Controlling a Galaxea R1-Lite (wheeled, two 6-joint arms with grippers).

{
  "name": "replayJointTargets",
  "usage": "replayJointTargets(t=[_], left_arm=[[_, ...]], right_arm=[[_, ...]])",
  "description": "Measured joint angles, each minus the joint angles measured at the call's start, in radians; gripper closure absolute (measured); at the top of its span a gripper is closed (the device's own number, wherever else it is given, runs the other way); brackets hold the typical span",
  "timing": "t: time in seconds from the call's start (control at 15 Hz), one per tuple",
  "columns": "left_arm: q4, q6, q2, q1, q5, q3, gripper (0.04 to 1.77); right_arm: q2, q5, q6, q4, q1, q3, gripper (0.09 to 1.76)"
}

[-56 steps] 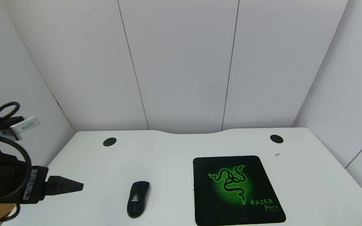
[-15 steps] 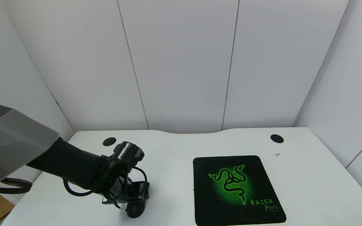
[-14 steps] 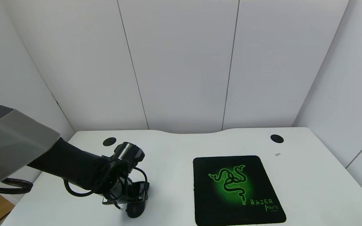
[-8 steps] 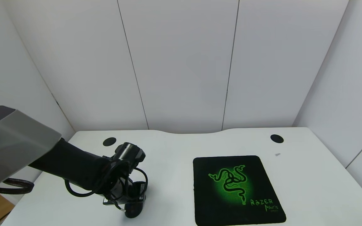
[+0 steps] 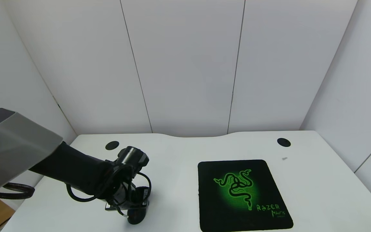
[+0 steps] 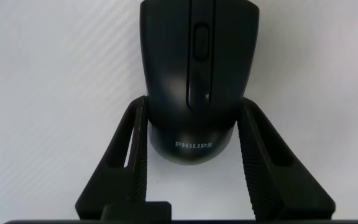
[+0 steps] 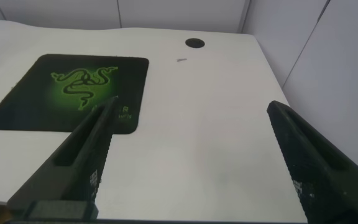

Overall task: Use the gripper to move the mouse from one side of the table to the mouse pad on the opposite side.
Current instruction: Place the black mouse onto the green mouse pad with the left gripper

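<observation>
The black mouse (image 5: 136, 217) lies on the white table (image 5: 179, 151) at the front left, mostly hidden under my left gripper (image 5: 134, 206). In the left wrist view the gripper (image 6: 193, 104) straddles the mouse (image 6: 197, 56), and both fingertips (image 6: 143, 124) press its sides near the PHILIPS lettering. The mouse rests on the table. The black mouse pad (image 5: 242, 193) with the green logo lies to the right, with nothing on it. My right gripper (image 7: 192, 106) is open and empty above the table's right side, beside the pad (image 7: 73, 90). It is out of the head view.
Two round black grommets (image 5: 112, 145) (image 5: 283, 142) sit near the table's curved rear edge. White walls close in the back and both sides. Bare table lies between the mouse and the pad. A small grey speck (image 5: 284, 158) lies to the right of the pad's back right corner.
The left arm has swung in from the left edge and come down over the mouse. In the last second the fingers have drawn in on the mouse, which shifted slightly left.
</observation>
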Motion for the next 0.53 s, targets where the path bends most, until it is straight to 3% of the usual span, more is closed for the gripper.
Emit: replayJointTargets(t=[0.2, 0.53], left_arm=[[0.055, -0.004, -0.032, 0.0, -0.012, -0.014, 0.91], [0.331, -0.079, -0.098, -0.021, -0.043, -0.17, 0.91]], right_arm=[[0.0, 0.0, 0.0, 0.0, 0.0, 0.0, 0.14], [0.0, 0.0, 0.0, 0.0, 0.0, 0.0, 0.14]])
